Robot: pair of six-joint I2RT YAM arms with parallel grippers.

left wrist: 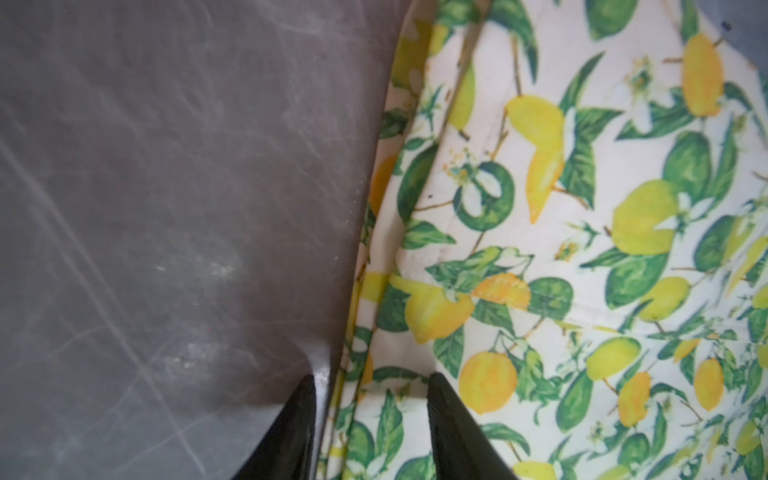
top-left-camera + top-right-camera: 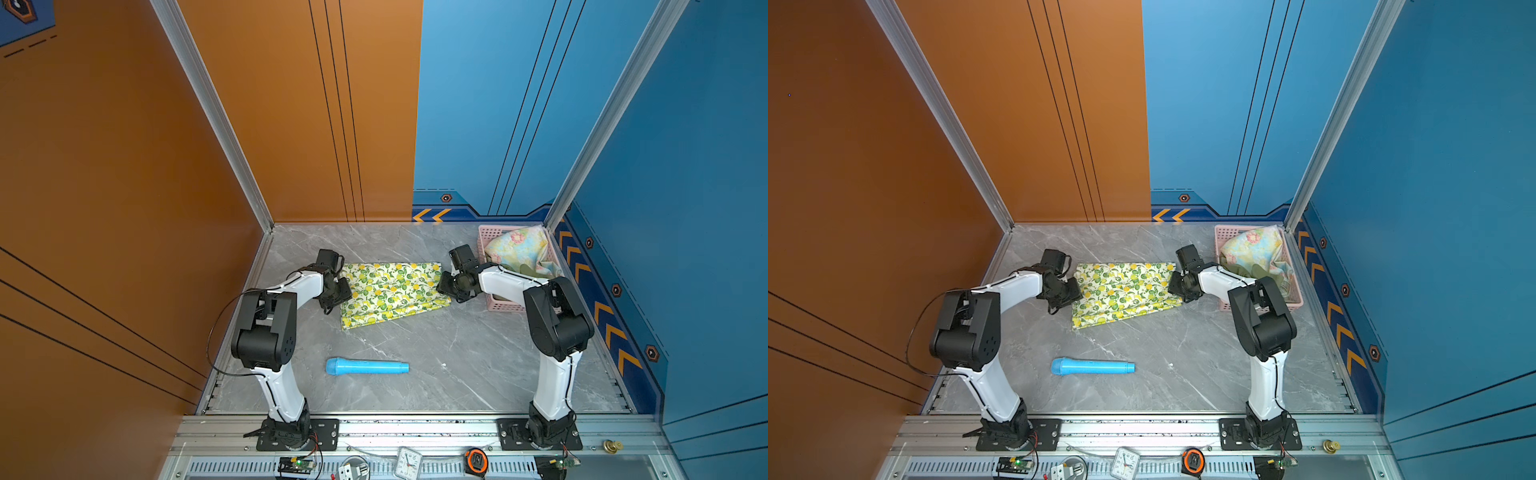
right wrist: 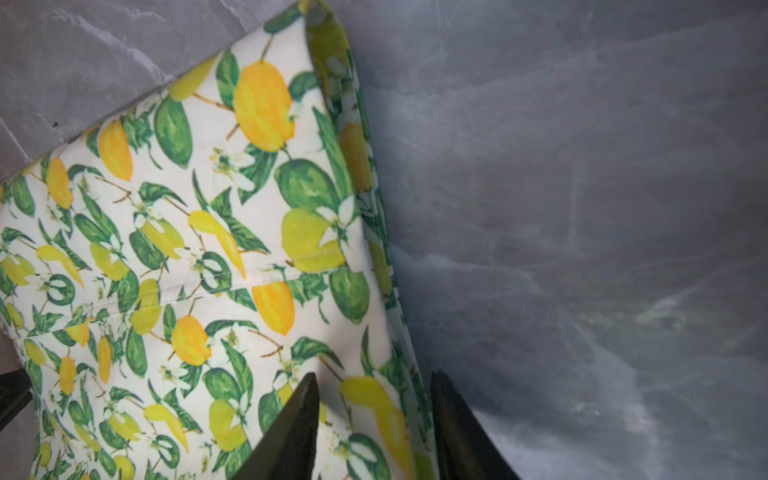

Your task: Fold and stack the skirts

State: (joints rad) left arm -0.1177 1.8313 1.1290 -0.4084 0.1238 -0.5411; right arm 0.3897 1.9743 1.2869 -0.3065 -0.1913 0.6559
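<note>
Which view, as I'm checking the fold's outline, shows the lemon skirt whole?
Both top views: the lemon skirt lies wholly in frame, outline almost unobstructed. Each wrist view shows only part of the skirt, close up.

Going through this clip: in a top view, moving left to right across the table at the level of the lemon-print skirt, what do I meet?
In order: left end effector → lemon-print skirt → right end effector → pink basket.
</note>
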